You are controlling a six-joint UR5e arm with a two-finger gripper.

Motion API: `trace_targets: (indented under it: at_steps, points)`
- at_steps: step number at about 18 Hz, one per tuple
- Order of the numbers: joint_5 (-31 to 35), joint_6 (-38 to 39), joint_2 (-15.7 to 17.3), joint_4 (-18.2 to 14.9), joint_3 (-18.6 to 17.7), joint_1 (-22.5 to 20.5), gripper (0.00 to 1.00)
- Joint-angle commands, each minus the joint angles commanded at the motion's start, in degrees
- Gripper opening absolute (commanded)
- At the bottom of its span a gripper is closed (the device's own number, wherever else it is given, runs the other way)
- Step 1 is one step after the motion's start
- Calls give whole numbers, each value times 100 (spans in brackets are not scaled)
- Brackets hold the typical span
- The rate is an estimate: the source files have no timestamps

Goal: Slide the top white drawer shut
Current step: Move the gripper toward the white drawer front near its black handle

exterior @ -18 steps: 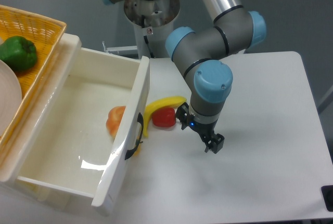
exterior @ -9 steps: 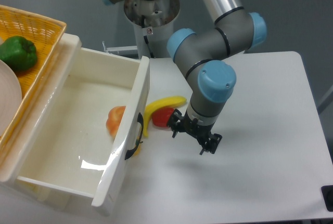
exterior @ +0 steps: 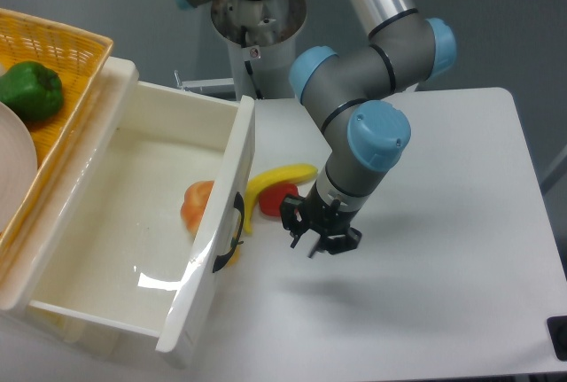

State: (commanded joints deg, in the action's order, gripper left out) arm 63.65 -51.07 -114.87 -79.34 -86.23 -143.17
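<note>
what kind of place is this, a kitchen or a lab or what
Most likely a robotics lab or test bench, not a kitchen. A robot arm stands at a plain white table, and the food, a banana and a green pepper, looks like props beside a pulled-out top white drawer.

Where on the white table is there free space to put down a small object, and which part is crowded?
The right half of the table, from the gripper to the far edge, is bare, as is the front strip. Between the open top white drawer and the gripper it is crowded: the banana and a red pepper lie there.
</note>
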Motion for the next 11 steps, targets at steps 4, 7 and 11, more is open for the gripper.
trace_targets:
  at_steps: [4, 7, 11]
  points:
    - [-116, 396, 35, -90, 62, 26, 0]
    - [-511, 536, 17, -82, 185, -9, 0]
    - [-722, 976, 17, -82, 299, -17, 0]
